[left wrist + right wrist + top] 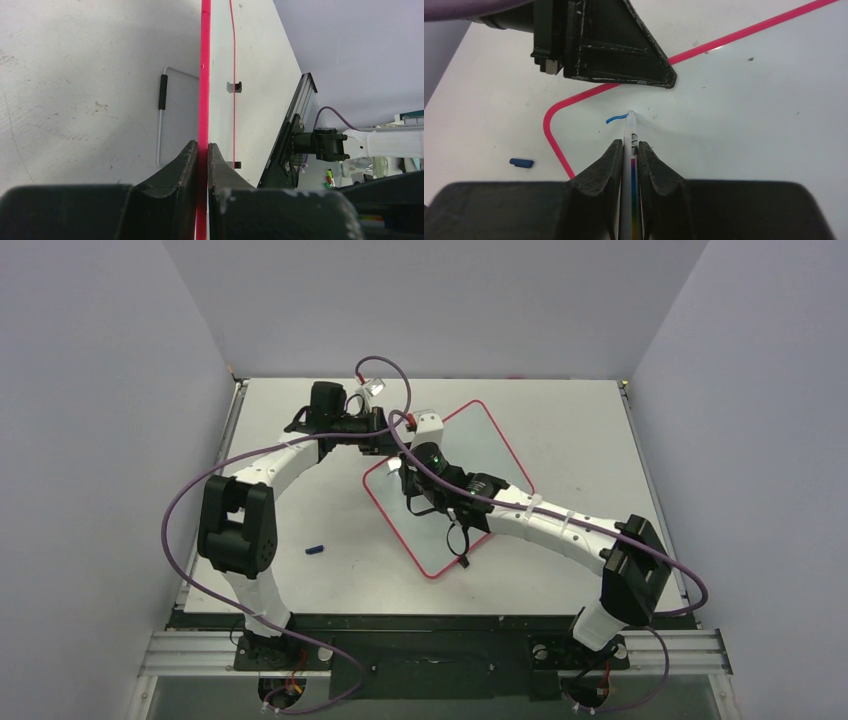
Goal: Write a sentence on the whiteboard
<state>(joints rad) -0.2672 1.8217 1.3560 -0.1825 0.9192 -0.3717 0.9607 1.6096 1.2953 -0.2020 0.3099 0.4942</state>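
The left gripper [202, 144] is pinched tight on the thin pink-red frame at the far left edge of the whiteboard [478, 445], which stands propped up askew in the middle of the table [575, 440]. Just right of it, the right gripper [630, 143] is closed narrow on a marker [629, 131]. The marker's tip touches the board near its left corner, at the end of a short blue stroke [615, 119]. By that, the writing has barely begun.

To do it well, I judge the left arm should brace the frame so the board cannot slide. The right arm should draw the tip rightward into the bare surface with light, even pressure, lifting cleanly between letters.

A small blue cap [316, 549], smooth plastic, lies on the table left of the board. The frame has rounded corners, and the writing surface is glossy white and slick. The table is matte and scuffed. The gripper pads [606, 165] are black and grainy.
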